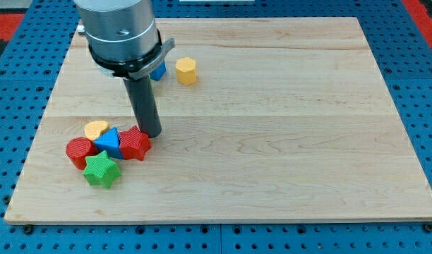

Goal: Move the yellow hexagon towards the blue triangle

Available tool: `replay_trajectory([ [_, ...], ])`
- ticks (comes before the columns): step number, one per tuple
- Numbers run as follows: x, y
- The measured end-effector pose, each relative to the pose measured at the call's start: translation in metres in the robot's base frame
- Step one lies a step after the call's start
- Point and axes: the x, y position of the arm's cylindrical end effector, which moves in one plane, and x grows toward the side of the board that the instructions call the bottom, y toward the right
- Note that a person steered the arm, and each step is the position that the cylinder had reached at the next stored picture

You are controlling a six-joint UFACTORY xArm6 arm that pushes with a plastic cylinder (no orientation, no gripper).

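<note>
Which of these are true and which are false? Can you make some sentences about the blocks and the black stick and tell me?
1. The yellow hexagon block sits near the view's top of the wooden board. True.
2. My tip is touching the yellow hexagon block. False: my tip is far below it in the view, right by the red star-like block.
3. The blue triangle block lies in a cluster with other blocks at the view's lower left. True.
4. The green star block is alone at the view's right. False: it is in the cluster, below the blue triangle block.
5. A yellow heart-like block sits just above the blue triangle block. True.
</note>
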Motion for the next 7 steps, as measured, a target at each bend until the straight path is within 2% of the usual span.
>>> replay_trajectory([
  [1, -0.037, 0.066],
  [2, -0.095, 0.134],
  [3, -0.151, 0.129],
  [4, -0.155, 0.054],
  [5, -0.126, -0.021],
  [6, -0.070, -0.029],
  [7, -0.051, 0.002],
])
